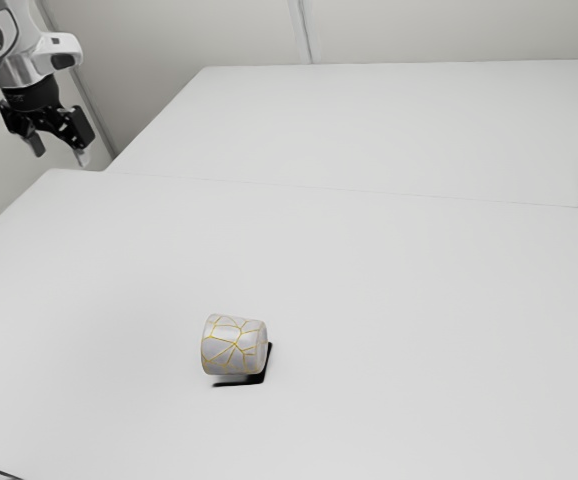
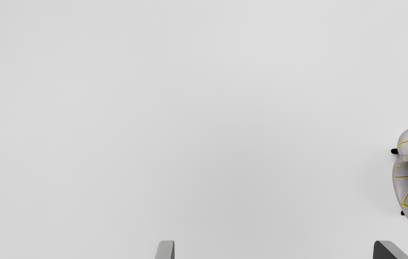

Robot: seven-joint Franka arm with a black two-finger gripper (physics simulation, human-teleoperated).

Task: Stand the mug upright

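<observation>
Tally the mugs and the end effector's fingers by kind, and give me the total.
Mugs: 1, a pale mug with yellow lines, lying on its side
Fingers of the end effector: 2, standing apart
Total: 3

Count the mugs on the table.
1: the pale gray mug with gold veining, lying on its side on the white table, well away from the open gripper.
</observation>
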